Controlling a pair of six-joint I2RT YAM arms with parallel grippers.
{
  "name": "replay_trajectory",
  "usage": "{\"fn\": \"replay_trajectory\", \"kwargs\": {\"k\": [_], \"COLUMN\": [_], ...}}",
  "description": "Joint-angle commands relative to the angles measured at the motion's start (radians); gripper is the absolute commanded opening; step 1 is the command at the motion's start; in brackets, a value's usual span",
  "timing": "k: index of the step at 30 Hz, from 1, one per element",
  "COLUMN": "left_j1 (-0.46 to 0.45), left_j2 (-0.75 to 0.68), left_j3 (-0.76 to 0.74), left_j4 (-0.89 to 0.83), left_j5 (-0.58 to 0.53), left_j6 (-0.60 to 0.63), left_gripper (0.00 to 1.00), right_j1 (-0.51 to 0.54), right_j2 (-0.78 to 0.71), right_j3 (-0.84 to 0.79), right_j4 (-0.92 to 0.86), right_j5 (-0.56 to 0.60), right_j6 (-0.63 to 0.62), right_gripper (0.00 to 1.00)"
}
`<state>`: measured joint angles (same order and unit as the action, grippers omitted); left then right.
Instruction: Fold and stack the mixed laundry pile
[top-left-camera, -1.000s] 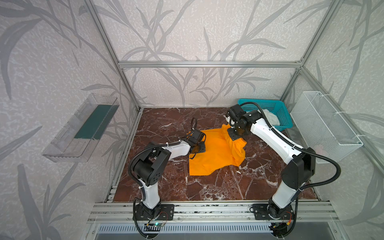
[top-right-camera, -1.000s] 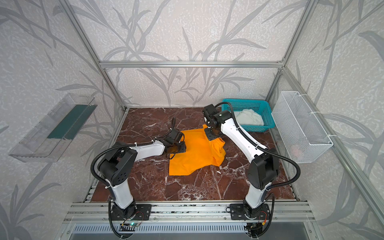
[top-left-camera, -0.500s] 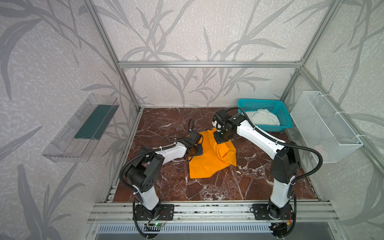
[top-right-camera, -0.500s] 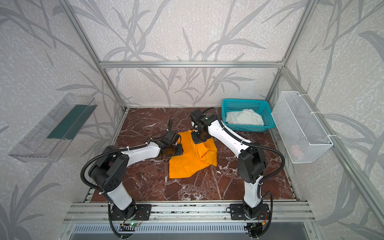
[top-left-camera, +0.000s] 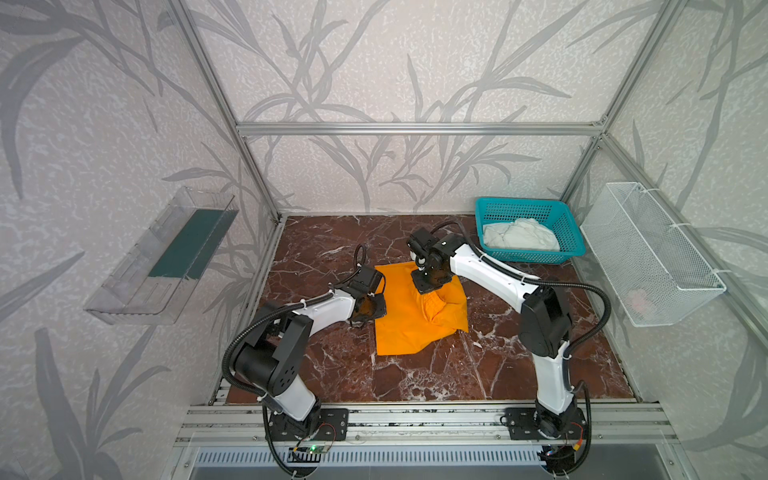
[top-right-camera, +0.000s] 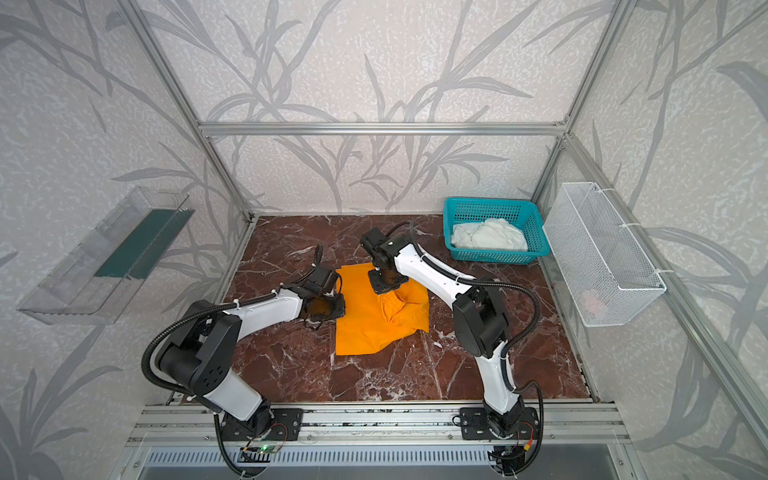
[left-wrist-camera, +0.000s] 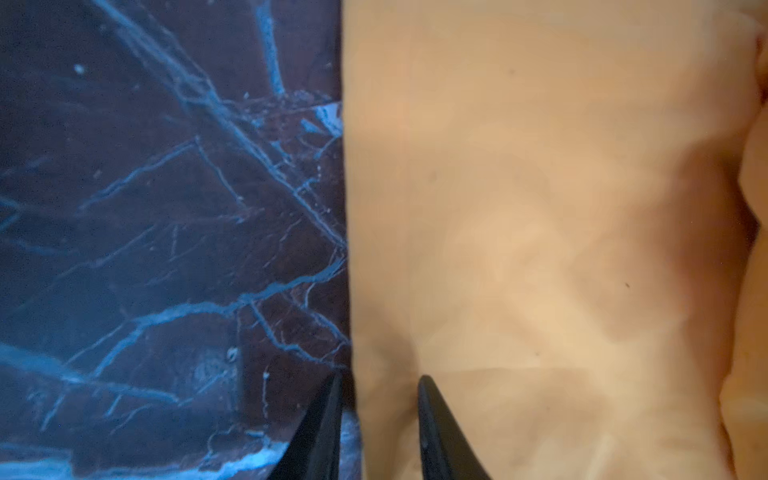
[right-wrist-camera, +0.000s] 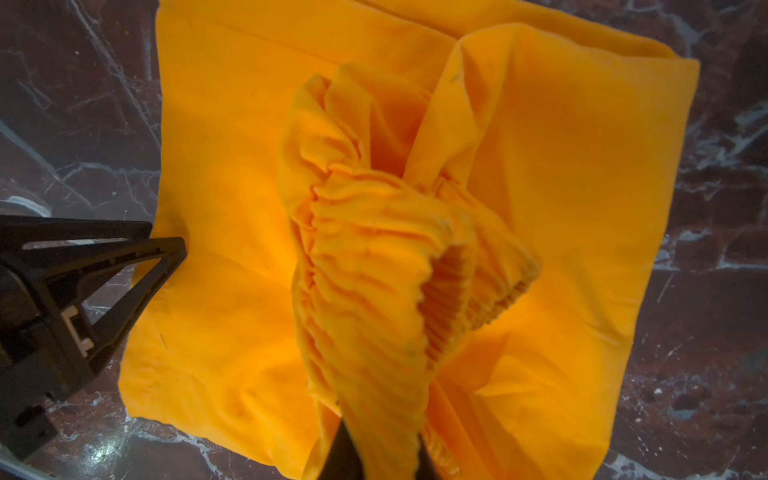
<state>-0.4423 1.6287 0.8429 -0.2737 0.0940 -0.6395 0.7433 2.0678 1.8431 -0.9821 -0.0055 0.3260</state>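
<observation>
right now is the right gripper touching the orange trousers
Touching. The right wrist view shows the right gripper clamped on the gathered waistband of the orange trousers, cloth lifted up between its jaws.

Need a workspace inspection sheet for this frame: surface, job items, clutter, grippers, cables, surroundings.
Surface: dark red marble tabletop, white veins.
Job's things: orange trousers part folded mid-table, waistband bunched up; white shirt crumpled in the teal basket at the back right.
Clutter: nothing seen.
Grippers: left gripper jaws apart astride the trousers' edge; right gripper pinching the waistband.
Cables: black hose loops on each arm.
Surroundings: clear tray on left wall; wire basket on right wall, pinkish item inside, unclear.
</observation>
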Motion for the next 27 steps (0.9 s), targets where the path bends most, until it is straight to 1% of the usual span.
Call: {"fn": "replay_trajectory", "kwargs": {"k": [1, 3, 5, 7, 9, 13, 16, 18, 22, 27], "left_j1": [0.016, 0.031, 0.045, 0.058, 0.069, 0.085, 0.095, 0.103, 0.107, 0.108], "left_j2": [0.011, 0.010, 0.004, -0.005, -0.018, -0.051, -0.078, -0.091, -0.119, -0.111], "left_j3": [-0.019, -0.027, -0.038, -0.048, -0.049, -0.038, -0.021, -0.005, 0.016, 0.028], "left_j4": [0.027, 0.036, 0.044, 0.049, 0.042, 0.013, -0.003, -0.017, -0.029, 0.002], "left_j5": [0.030, 0.047, 0.059, 0.068, 0.074, 0.094, 0.141, 0.183, 0.246, 0.297], "left_j6": [0.024, 0.022, 0.015, 0.010, 0.009, 0.012, 0.019, 0.021, 0.010, -0.007], "left_gripper": [0.29, 0.28, 0.27, 0.27, 0.27, 0.27, 0.30, 0.35, 0.42, 0.44], "right_j1": [0.023, 0.023, 0.019, 0.009, -0.007, -0.039, -0.051, -0.050, -0.048, -0.030], "right_j2": [0.014, -0.009, -0.044, -0.083, -0.125, -0.208, -0.229, -0.208, -0.130, -0.050], "right_j3": [0.033, 0.001, -0.040, -0.071, -0.107, -0.205, -0.277, -0.290, -0.291, -0.298], "right_j4": [0.006, 0.080, 0.138, 0.173, 0.201, 0.261, 0.296, 0.295, 0.315, 0.379], "right_j5": [-0.089, -0.200, -0.275, -0.327, -0.361, -0.346, -0.271, -0.259, -0.280, -0.302], "right_j6": [0.013, 0.012, 0.015, 0.016, 0.015, 0.026, 0.033, 0.028, 0.045, 0.075], "right_gripper": [0.25, 0.37, 0.45, 0.51, 0.52, 0.52, 0.50, 0.48, 0.39, 0.33]}}
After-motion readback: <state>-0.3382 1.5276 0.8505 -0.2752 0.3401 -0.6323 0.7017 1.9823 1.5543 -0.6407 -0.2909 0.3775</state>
